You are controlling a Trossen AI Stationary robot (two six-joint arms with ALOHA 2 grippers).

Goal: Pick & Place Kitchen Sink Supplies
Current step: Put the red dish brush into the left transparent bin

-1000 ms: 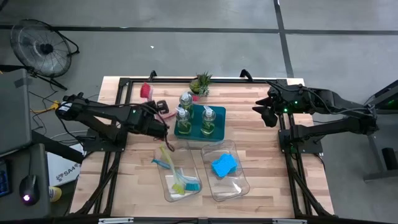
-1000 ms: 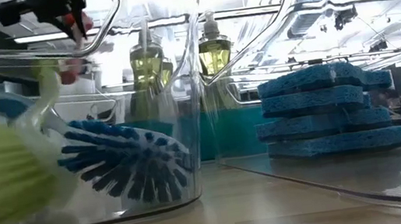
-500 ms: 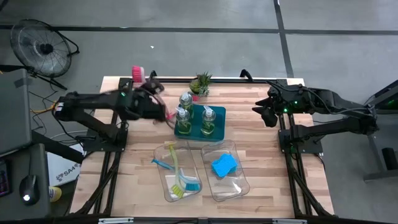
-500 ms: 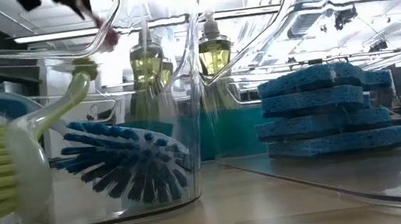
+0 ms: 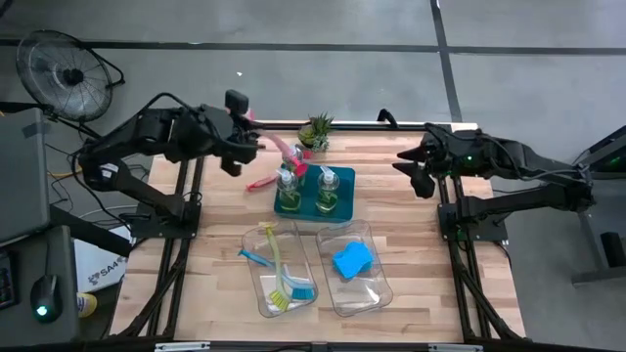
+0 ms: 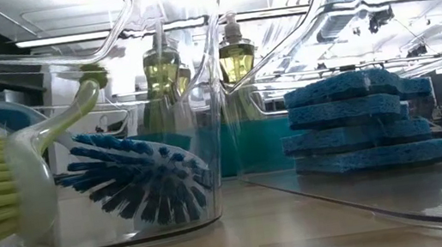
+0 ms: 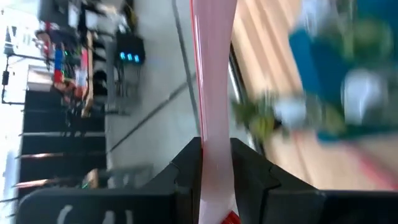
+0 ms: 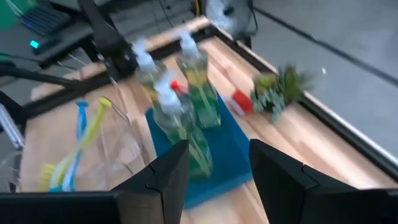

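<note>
Left gripper holds the pink brush aloft beside the soap bottles

Left arm is raised and stretched over the table's back left, fingers clamped on the brush handle, its head near the plant; a second ago this arm sat lower, just left of the soap tray. Right gripper is at the back right, fingers apart, starting to move. Two brushes and sponges lie in the bins
</note>
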